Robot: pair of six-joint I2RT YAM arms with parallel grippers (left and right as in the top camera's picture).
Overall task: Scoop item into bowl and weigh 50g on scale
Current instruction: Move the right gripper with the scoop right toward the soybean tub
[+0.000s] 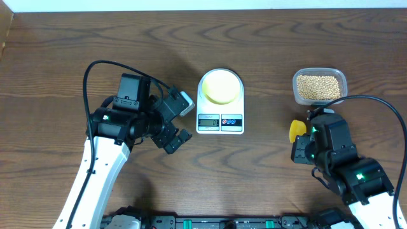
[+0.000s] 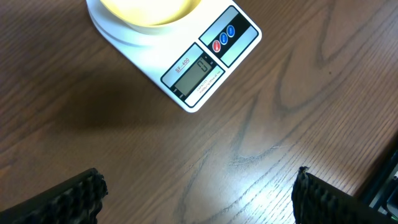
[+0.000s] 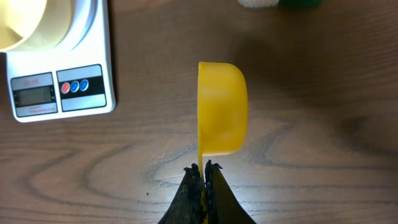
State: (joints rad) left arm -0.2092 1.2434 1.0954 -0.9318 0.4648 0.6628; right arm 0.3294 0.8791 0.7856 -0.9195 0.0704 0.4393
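Note:
The pale yellow bowl (image 1: 220, 86) sits on the round platform of the white scale (image 1: 220, 121), mid-table. Tan beans (image 1: 318, 87) fill a clear tub (image 1: 296, 77) at the back right. My right gripper (image 1: 305, 135) hovers just in front of that tub, shut on the thin handle of a bright yellow measuring spoon (image 1: 296, 130). In the right wrist view the spoon (image 3: 222, 109) is turned on its side above the wood beyond the gripper (image 3: 203, 169); its inside is hidden. My left gripper (image 1: 186, 119) stands open beside the scale's left edge, empty, fingers (image 2: 74, 199) wide apart.
The scale's display and buttons (image 2: 199, 71) face the front edge, and the bowl (image 2: 149, 9) shows at the top of the left wrist view. Scale (image 3: 62, 93) and bowl (image 3: 18, 25) lie left of the spoon. Black cables loop over both arms.

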